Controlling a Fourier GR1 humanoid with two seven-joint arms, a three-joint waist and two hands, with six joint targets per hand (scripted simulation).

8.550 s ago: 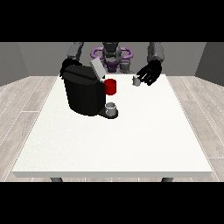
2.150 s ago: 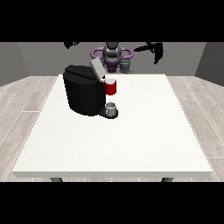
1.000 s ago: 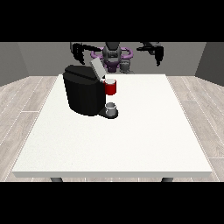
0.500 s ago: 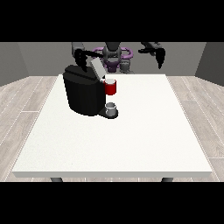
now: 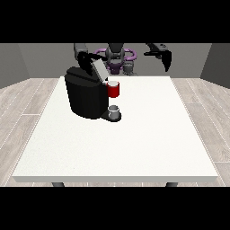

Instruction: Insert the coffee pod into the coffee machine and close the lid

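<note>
The black coffee machine (image 5: 85, 96) stands on the left half of the white table (image 5: 148, 134). Its grey lid (image 5: 99, 68) is tilted up and open above the red pod holder (image 5: 114, 89). A small grey cup (image 5: 114, 110) sits on the machine's drip tray. The hand at the view's left (image 5: 85, 59) is right behind the lid's upper edge, against or very near it. The hand at the view's right (image 5: 165, 58) hangs raised over the table's far right edge, fingers pointing down, with nothing seen in it. I see no coffee pod on the table.
The robot's torso with a purple ring (image 5: 117, 57) stands behind the table's far edge. Grey wood floor surrounds the table. The machine is the only tall obstacle on the table.
The hand at the view's left has come down from a raised pose to the lid. The pod that lay on the table beside the other hand is gone, and that hand is now lifted.
</note>
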